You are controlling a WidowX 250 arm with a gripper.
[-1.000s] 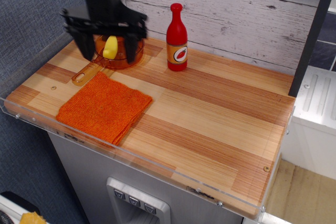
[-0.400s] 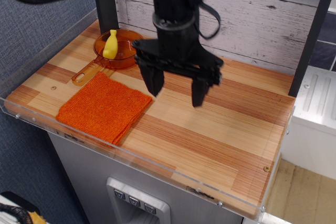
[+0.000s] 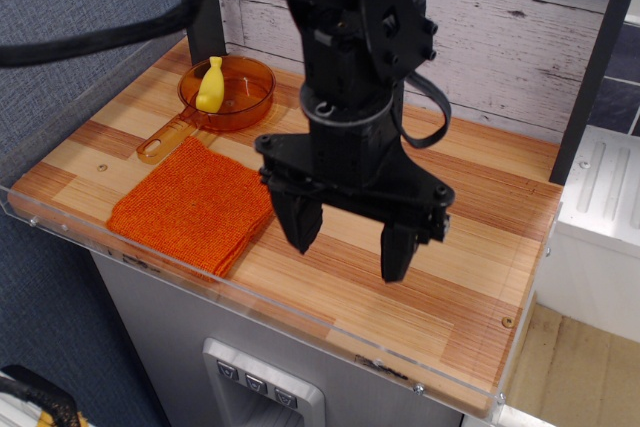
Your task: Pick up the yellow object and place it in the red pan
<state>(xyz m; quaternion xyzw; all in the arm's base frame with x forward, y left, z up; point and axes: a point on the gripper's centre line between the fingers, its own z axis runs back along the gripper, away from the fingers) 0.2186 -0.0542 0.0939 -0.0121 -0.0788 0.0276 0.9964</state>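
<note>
Though over table (image 3: 480,247), jaws wide, empty

yellow object (image 3: 210,86) in the red pan (image 3: 243,105), at its left side | red pan at the table's (image 3: 480,277) back-left corner, handle toward the front-left | cloth (image 3: 190,205) just in front of the pan | hand (image 3: 350,242) right of the cloth, over mid-table, fingers apart

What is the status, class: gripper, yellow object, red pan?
Black gripper open, empty, above bare wood. Small yellow plastic gourd-shaped object sits in the translucent orange-red pan. Orange woven cloth beside the pan handle, nothing blocking.
</note>
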